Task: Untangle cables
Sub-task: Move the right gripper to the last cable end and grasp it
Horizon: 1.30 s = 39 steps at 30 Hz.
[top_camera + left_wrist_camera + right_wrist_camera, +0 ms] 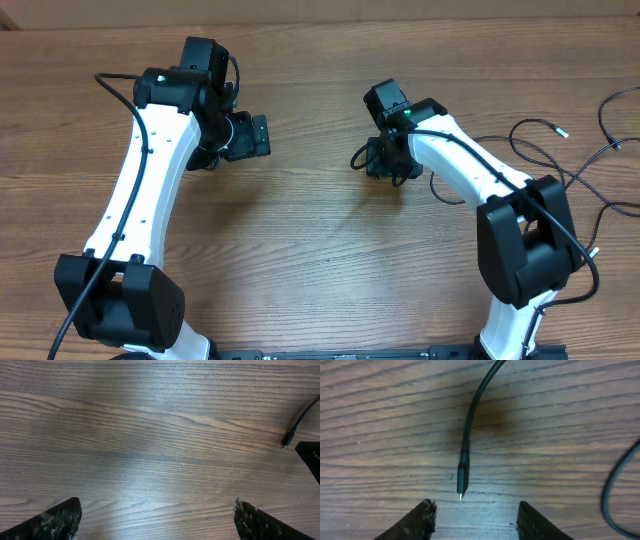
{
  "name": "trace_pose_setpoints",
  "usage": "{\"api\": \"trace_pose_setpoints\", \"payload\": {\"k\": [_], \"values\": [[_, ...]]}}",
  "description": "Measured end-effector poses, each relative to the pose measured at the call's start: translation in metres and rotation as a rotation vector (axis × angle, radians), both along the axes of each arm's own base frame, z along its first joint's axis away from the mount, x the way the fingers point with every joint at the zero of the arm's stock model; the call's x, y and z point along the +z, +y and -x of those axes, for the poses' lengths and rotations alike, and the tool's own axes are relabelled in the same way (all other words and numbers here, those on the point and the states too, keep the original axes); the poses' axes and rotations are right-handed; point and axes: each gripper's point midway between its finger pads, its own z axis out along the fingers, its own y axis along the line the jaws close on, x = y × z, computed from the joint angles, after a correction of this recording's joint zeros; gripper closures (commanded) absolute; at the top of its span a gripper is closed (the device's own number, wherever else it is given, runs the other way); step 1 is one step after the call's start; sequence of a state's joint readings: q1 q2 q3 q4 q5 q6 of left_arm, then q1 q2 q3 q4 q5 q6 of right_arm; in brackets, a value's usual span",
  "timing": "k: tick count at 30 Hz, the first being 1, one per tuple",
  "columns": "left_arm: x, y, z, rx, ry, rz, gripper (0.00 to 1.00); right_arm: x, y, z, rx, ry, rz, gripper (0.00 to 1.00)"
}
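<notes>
Several thin black cables (545, 152) lie in loose loops on the wooden table (300, 240), to the right of and partly under my right arm. One cable (472, 407) ends in a black plug (462, 472) with a silver tip. It lies flat on the wood just ahead of my right gripper (476, 516), which is half open and closing with nothing between its fingers. From overhead, the right gripper (368, 158) is at table centre. My left gripper (265, 135) hovers wide open over bare wood at the left. In its wrist view, the left gripper (157, 519) sees that plug (289, 439) at far right.
Another black cable (612, 492) curves along the right edge of the right wrist view. More cable ends, one silver-tipped (562, 129), reach toward the table's right edge. The thick arm cords run along both white arms.
</notes>
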State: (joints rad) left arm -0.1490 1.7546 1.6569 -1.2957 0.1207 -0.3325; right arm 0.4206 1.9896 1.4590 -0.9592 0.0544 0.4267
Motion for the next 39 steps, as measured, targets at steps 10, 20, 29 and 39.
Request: {"api": "trace_pose_setpoints", "payload": {"k": [10,20,29,39], "values": [[0.0,0.0,0.002,0.0,0.007,-0.001,0.03,-0.036,0.003,-0.005,-0.04,0.038,0.009,0.58],[0.0,0.0,0.002,0.0,0.007,-0.001,0.02,-0.035,0.005,-0.011,-0.075,0.014,-0.007,0.68],[0.0,0.0,0.002,0.0,0.008,-0.001,0.02,-0.036,0.005,-0.01,-0.114,0.021,-0.01,0.82],[0.0,0.0,0.002,0.0,0.009,-0.001,0.02,-0.036,0.002,-0.004,-0.122,0.043,0.001,0.96]]}}
